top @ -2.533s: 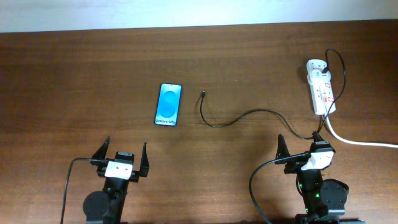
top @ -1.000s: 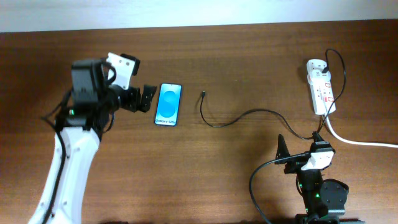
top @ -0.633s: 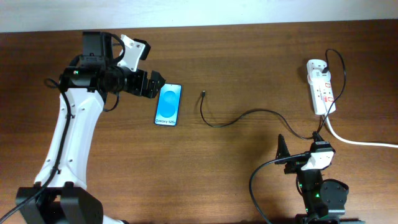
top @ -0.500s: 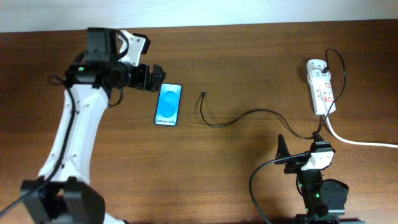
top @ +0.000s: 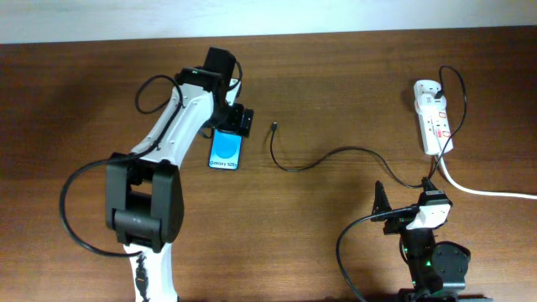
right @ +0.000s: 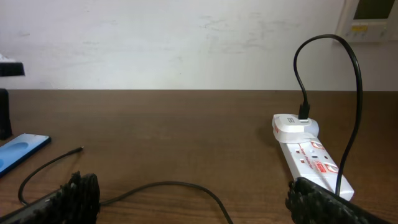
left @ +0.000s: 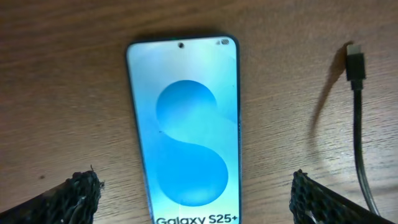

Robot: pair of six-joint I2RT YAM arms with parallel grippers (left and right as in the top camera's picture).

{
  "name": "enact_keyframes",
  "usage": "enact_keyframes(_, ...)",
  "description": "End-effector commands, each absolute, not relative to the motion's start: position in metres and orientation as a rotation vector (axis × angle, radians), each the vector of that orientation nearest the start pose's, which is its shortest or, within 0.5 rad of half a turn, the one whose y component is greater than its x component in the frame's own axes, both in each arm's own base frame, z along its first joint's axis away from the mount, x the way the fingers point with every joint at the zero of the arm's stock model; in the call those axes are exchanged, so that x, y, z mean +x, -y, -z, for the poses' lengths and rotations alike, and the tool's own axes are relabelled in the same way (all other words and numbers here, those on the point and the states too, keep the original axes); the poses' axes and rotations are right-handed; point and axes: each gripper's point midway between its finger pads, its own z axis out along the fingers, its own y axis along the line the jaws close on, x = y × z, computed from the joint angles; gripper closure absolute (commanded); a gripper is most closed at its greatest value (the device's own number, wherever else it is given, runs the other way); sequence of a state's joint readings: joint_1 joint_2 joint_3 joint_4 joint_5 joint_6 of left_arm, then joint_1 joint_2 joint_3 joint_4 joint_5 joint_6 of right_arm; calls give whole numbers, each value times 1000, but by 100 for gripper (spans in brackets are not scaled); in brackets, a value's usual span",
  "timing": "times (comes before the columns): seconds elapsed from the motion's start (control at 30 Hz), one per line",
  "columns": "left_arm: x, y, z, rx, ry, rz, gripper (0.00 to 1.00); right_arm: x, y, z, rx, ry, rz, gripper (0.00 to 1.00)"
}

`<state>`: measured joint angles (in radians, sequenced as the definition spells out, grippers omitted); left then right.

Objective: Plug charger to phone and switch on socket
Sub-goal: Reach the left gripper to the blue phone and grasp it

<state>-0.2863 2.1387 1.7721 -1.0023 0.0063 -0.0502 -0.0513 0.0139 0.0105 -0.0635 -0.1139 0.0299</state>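
Note:
The phone (top: 226, 152) lies flat on the brown table, blue screen up. My left gripper (top: 231, 122) hovers open over its far end; in the left wrist view the phone (left: 184, 124) lies between my two spread fingertips (left: 79, 194), untouched. The charger's connector tip (top: 274, 127) lies just right of the phone, and also shows in the left wrist view (left: 356, 63). Its thin black cable (top: 336, 153) curves right to the white socket (top: 435, 122). My right gripper (top: 405, 205) rests open and empty at the near right, with the cable (right: 163, 185) and socket (right: 311, 157) ahead of it.
A thick white cord (top: 487, 192) runs from the socket to the right edge. A white adapter (right: 295, 127) sits plugged at the socket's far end. A pale wall (right: 186, 43) lies beyond the table's far edge.
My left arm has swung right and forward, from beside the phone's upper left to directly above the phone's far end. The right arm, cable, phone and socket have not moved.

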Motion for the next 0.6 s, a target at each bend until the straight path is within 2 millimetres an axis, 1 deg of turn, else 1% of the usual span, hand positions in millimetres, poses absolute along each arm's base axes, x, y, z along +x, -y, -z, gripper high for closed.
enact_keyframes(0.0,442,132,-37,342,-2975,27,0,246,-9,-158,-26,-1640,-90,1)
enact_keyframes(0.03,441,131,-33,342,-2985,20,0,246,-9,-158,-26,-1640,-90,1)
enact_keyframes(0.1,443,122,-29,285,-2991,-58,0,246,-9,-158,-25,-1640,-90,2)
enact_keyframes(0.13,443,120,-28,278,-2991,-74,0,246,-9,-158,-25,-1640,-90,2)
enact_keyframes(0.2,443,122,-26,278,-2994,-72,0,246,-9,-158,-26,-1640,-90,2)
enact_keyframes(0.23,443,122,-20,281,-3003,-72,0,246,-9,-158,-26,-1640,-90,2)
enact_keyframes(0.27,441,122,-10,285,-3023,-79,0,246,-9,-158,-26,-1640,-90,1)
enact_keyframes(0.33,441,122,0,274,-3036,-82,0,246,-9,-158,-26,-1640,-90,2)
enact_keyframes(0.5,444,125,1,268,-3025,-71,1,246,-9,-158,-25,-1640,-90,1)
enact_keyframes(0.53,443,125,3,269,-3031,-67,3,246,-9,-158,-25,-1640,-90,2)
enact_keyframes(0.57,442,127,6,270,-3039,-57,7,246,-9,-158,-25,-1640,-90,1)
